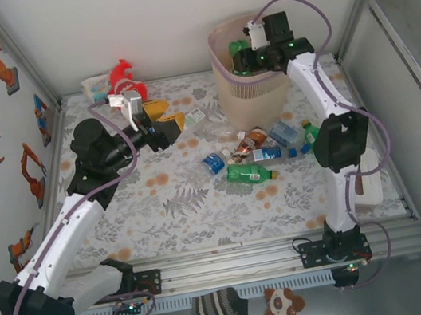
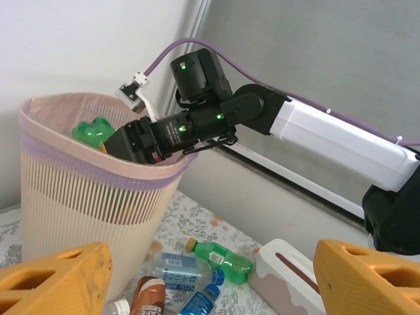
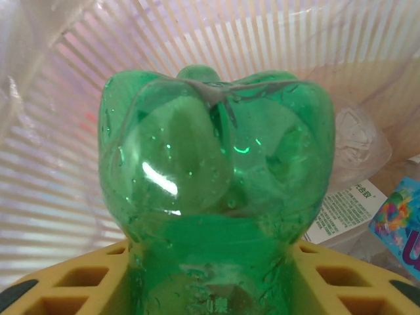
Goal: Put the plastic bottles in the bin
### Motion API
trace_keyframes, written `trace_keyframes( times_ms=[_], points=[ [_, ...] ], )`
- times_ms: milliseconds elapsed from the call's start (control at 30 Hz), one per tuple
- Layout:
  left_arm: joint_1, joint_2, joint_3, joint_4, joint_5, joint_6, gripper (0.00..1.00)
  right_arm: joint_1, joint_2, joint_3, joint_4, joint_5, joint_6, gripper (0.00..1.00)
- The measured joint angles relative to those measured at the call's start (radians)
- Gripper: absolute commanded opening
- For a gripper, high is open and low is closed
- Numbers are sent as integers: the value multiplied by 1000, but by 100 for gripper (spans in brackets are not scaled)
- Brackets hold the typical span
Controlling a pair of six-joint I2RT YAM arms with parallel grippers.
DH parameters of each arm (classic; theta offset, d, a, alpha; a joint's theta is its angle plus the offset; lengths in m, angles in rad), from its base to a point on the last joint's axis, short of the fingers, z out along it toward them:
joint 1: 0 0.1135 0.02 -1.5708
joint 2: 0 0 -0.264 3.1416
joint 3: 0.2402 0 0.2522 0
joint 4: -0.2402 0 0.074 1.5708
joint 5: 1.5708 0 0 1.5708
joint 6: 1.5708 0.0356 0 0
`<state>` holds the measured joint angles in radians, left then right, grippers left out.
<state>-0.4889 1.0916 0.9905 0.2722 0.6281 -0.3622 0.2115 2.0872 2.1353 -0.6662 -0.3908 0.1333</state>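
Overhead rear view; left wrist level toward shared bin (image 2: 72,197); right wrist close inside it.

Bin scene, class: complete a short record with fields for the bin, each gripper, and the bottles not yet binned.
bin: upright at the far side of the table, lined, labelled bottles already inside
right gripper: at the bin's opening, opening around a green bottle, base pointing into the bin
left gripper: open, empty, hovering left of the bin
loose bottles: a cluster lying on the table in front of the bin
task status: unfinished
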Motion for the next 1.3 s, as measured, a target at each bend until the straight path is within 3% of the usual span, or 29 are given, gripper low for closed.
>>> trace_keyframes(
  times_ms=[233, 900, 1133, 1300],
  points=[
    [8, 2, -1, 22, 1, -12, 80, -1, -8, 3, -3, -28, 16, 63],
    [13, 13, -6, 43, 16, -26, 80, -1, -117, 67, -75, -33, 15, 69],
    [13, 13, -12, 47, 16, -29, 80, -1, -143, 14, -87, -31, 16, 67],
    [13, 13, -14, 47, 16, -29, 79, -1, -143, 13, -86, -31, 23, 58]
  ],
)
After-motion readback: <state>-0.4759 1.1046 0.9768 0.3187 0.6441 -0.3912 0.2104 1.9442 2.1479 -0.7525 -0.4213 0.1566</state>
